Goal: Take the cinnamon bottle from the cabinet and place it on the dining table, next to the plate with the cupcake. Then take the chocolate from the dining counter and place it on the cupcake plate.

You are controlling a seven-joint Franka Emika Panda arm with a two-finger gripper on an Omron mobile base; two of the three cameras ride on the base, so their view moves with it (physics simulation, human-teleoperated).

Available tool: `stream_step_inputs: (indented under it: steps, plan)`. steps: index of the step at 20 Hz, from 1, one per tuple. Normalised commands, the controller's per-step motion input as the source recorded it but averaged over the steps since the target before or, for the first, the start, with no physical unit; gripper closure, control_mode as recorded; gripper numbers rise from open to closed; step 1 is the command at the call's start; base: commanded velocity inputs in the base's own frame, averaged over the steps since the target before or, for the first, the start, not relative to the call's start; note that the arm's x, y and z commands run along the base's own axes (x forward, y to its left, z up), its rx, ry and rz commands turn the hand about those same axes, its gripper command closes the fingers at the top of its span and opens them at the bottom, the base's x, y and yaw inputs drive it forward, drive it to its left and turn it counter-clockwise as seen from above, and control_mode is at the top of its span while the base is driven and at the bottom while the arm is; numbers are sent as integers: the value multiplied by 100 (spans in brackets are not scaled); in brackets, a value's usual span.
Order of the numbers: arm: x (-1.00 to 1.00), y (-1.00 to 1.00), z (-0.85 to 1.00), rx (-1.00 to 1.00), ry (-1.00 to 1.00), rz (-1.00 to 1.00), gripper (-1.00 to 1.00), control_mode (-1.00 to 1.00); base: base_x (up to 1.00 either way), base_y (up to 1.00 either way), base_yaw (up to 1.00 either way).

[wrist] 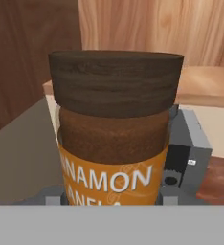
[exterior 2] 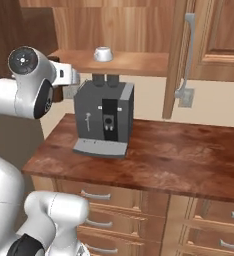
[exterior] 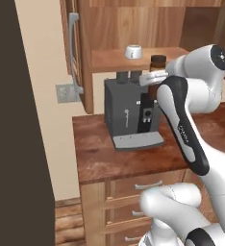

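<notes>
The cinnamon bottle [wrist: 115, 139], dark brown with an orange label and a dark cap, stands upright close in the hand view. My gripper [wrist: 113, 194] is shut on it low on its body. From the left base view the bottle [exterior: 157, 62] hangs just in front of the cabinet's plank shelf [exterior: 109, 58], above the coffee machine, with the gripper [exterior: 155, 77] around it. The cabinet door [exterior: 71, 48] with its grey bar handle stands open. The dining table, plate, cupcake and chocolate are out of view.
A white cup [exterior: 132, 51] sits on the shelf left of the bottle. A grey coffee machine [exterior: 131, 115] stands on a reddish-brown counter [exterior: 105, 158] with drawers below. A dark tall panel [exterior: 13, 144] borders the left. The open door [exterior 2: 189, 55] hangs left of the shelf.
</notes>
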Motion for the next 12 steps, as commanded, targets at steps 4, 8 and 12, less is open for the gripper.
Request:
stream_step_inputs:
  steps: [4, 8, 12]
  plan:
    - [0, 0, 0, 0, 0, 0, 100, 100, -100, -16, -16]
    - [0, 0, 0, 0, 0, 0, 100, 100, -92, -21, -37]
    - [0, 0, 0, 0, 0, 0, 100, 100, -47, -20, -70]
